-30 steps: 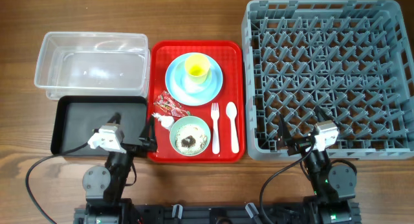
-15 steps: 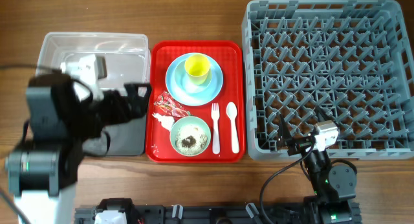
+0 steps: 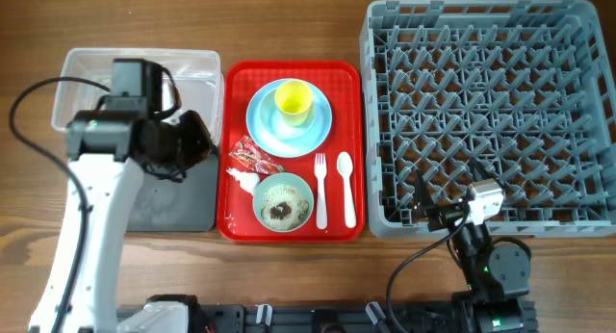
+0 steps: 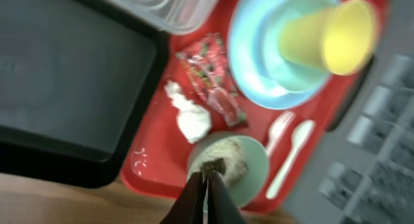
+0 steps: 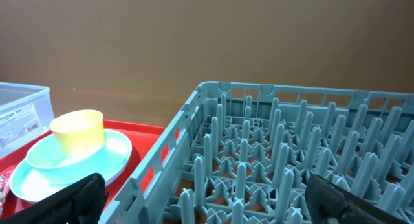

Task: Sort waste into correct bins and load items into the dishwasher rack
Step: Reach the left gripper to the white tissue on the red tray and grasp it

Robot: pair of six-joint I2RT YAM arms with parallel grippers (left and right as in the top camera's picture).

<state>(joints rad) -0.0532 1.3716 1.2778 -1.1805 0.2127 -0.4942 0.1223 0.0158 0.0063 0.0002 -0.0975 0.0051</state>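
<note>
Large grey pegged plastic dishwasher rack [image 3: 491, 112]: unloaded. Right gripper [image 5: 204, 185] spread wide, empty, at rack's near edge. Shallow black rectangular tray [image 3: 183, 206]: left gripper [image 4: 206, 185] hung over its right side, jaws pressed together, nothing gripped. Red printed snack wrapper [image 4: 213, 81] and crumpled white tissue wad [image 4: 191, 120] lying on red serving tray [image 3: 344, 90], beside pale green bowl [image 3: 260, 200]. Step judged: first waste pick. Next: jaws to be opened, lowered onto wrapper.

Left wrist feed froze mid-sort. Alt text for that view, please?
The left gripper, fingertips together, hangs left of a pale green bowl of rice scraps on the red tray. A tissue wad and red wrapper lie beside it, a yellow cup sits on the blue plate, black tray at left.
</note>
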